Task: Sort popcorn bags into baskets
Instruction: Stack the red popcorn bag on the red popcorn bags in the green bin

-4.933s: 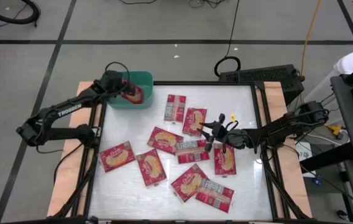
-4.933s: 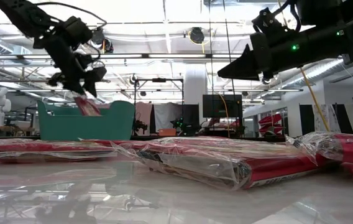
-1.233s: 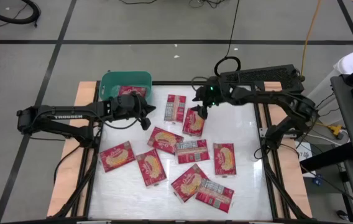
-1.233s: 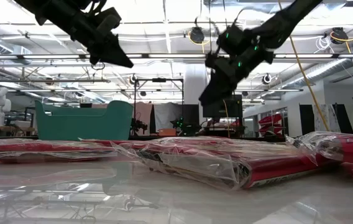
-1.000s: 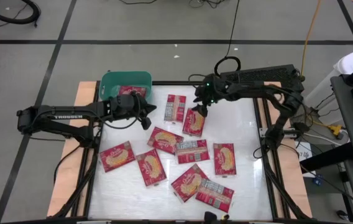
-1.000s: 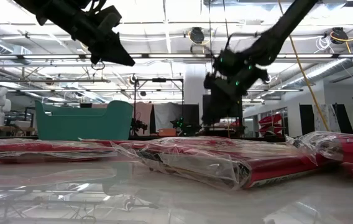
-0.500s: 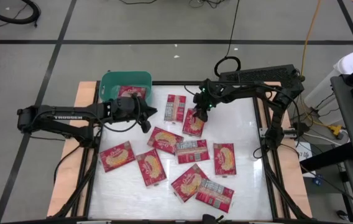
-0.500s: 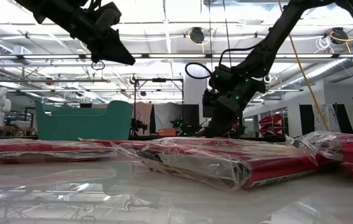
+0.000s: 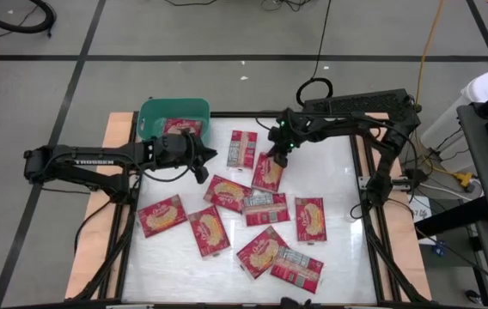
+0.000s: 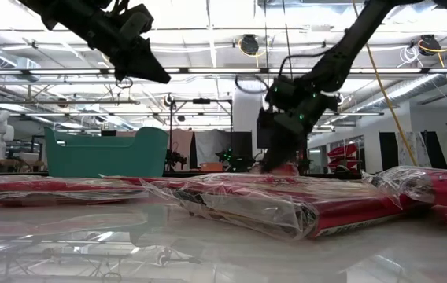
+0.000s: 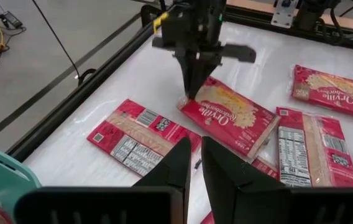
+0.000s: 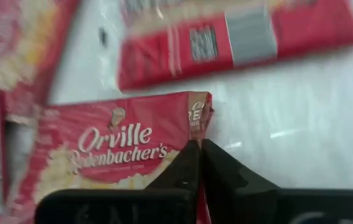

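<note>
Teal basket (image 9: 161, 112) at table's (image 9: 338, 249) far-left corner, one bag inside. Left gripper (image 9: 201, 163) beside it, fingers nearly together, empty. Right gripper (image 9: 276, 156) near far edge, pinching popcorn bag (image 9: 267, 172); other bags (image 9: 218, 219) scattered mid-table.

Nine popcorn bags (image 9: 161, 215) lie on the white surface (image 9: 338, 257), six picture-side up and three print-side up. One more bag (image 9: 181, 126) sits in the single teal basket (image 9: 153, 112). Two arms, one tool each.
</note>
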